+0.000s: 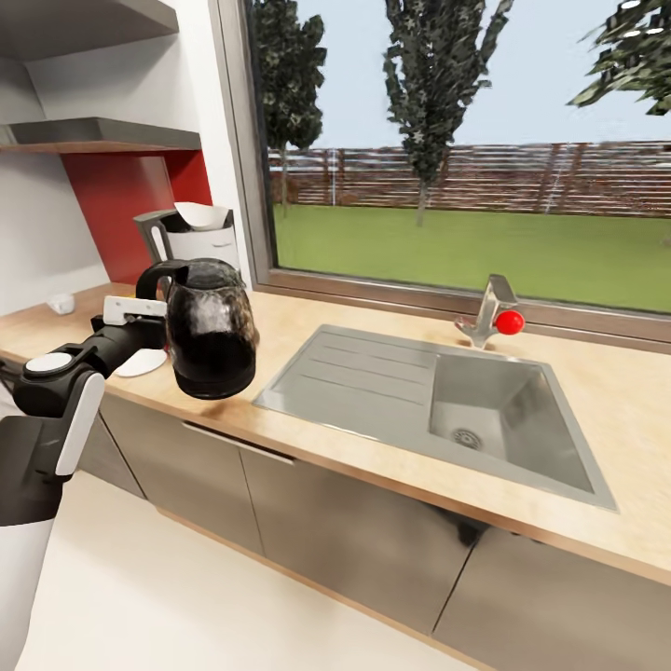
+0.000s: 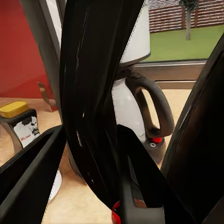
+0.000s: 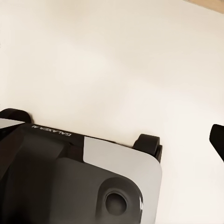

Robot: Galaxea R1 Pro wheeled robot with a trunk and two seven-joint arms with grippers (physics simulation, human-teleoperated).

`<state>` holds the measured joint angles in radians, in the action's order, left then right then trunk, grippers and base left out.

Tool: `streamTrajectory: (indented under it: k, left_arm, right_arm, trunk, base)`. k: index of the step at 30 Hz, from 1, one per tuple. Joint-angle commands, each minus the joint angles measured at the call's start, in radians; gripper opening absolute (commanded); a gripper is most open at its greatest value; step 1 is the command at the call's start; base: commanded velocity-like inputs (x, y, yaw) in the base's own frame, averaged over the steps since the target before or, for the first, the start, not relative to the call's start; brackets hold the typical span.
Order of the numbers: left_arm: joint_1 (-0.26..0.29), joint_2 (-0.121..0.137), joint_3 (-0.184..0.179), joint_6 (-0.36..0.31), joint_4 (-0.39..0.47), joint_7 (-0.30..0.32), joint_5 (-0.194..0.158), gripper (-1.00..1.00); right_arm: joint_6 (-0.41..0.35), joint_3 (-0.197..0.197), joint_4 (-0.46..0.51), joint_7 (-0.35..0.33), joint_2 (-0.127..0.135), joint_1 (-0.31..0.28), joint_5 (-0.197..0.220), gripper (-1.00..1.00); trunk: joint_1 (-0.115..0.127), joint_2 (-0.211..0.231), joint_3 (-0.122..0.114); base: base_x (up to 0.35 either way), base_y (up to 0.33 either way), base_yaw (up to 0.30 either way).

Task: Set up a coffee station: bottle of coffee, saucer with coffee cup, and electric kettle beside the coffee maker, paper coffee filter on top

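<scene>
Left hand [image 1: 149,321] — closed on black handle of electric kettle [image 1: 212,328], held clear above the surface [image 1: 373,312], left of steel sink [image 1: 438,396]. Behind: coffee maker [image 1: 186,238] with paper coffee filter [image 1: 202,216] on top. Saucer [image 1: 140,362] below kettle; coffee cup [image 1: 61,303] further left, apart. Bottle of coffee [image 2: 21,123] beside coffee maker. Right hand's state: empty.

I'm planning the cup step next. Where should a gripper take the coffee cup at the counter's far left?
Probably by the rim of the coffee cup, coming from above: it sits upright and apart from other things on the kitchen countertop. Its handle is too small to make out.
</scene>
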<state>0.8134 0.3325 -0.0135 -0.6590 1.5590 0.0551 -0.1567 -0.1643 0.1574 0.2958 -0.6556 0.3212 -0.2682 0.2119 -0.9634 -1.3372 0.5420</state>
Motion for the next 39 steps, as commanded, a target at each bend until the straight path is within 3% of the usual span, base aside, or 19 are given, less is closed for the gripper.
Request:
streamTrajectory:
  k: [1, 15, 39]
  left_arm:
    - [0.001, 0.001, 0.000, -0.005, 0.001, -0.001, -0.007, -1.00]
    - [0.001, 0.000, 0.000, -0.005, -0.015, -0.001, -0.007, -1.00]
    - [0.001, 0.000, 0.000, -0.004, -0.030, -0.001, -0.007, -1.00]
  right_arm:
    - [-0.009, 0.005, 0.002, -0.001, 0.001, 0.000, 0.011, 1.00]
    - [-0.009, 0.005, 0.002, -0.002, 0.001, 0.000, 0.011, 1.00]
    - [-0.009, 0.005, 0.002, -0.002, 0.002, 0.000, 0.011, 1.00]
  trunk:
    - [0.000, -0.001, 0.001]
    - [0.000, -0.001, 0.003]
    - [0.000, -0.001, 0.038]
  base:
    - [0.076, 0.036, 0.000]
    - [0.035, -0.008, 0.000]
    - [0.000, 0.000, 0.000]
